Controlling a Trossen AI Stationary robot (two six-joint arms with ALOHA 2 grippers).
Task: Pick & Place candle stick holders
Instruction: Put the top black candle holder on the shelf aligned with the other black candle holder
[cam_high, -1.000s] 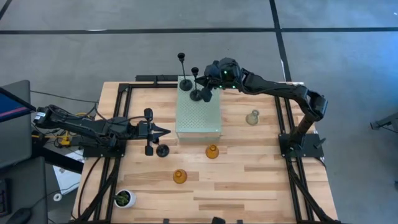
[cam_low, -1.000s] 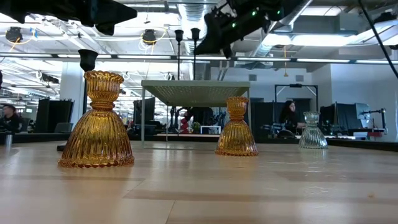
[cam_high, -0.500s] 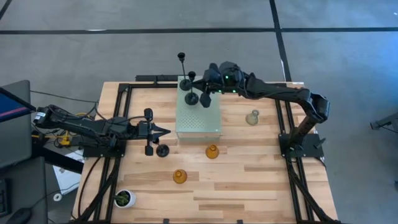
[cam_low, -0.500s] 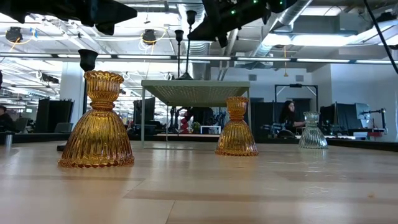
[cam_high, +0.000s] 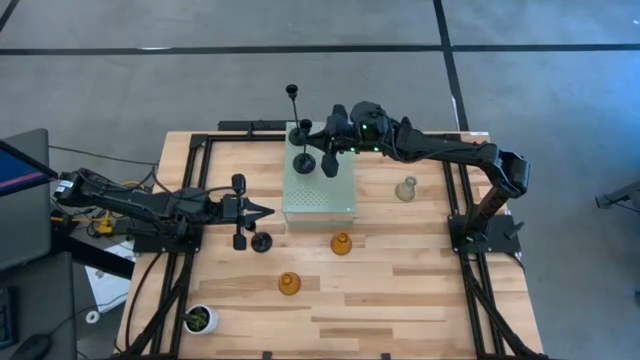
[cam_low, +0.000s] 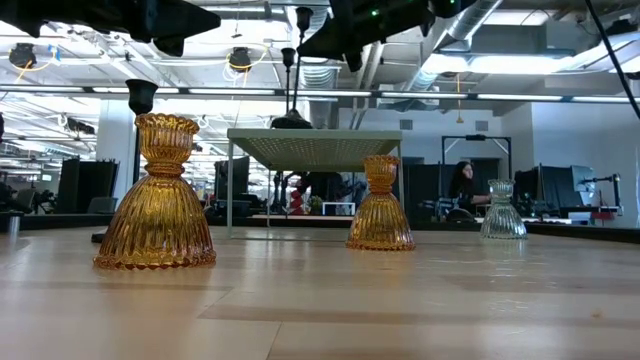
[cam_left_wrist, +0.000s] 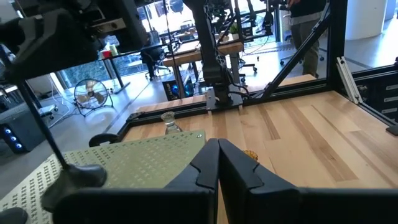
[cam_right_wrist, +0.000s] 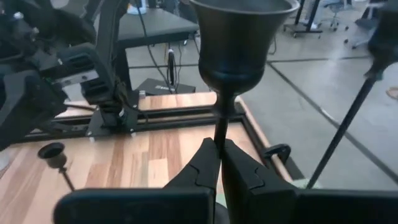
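The right tool is pinched on the thin stem of a black candle stick holder, holding it over the far end of the pale green perforated block; the left tool is pressed together beside another black holder on the tabletop
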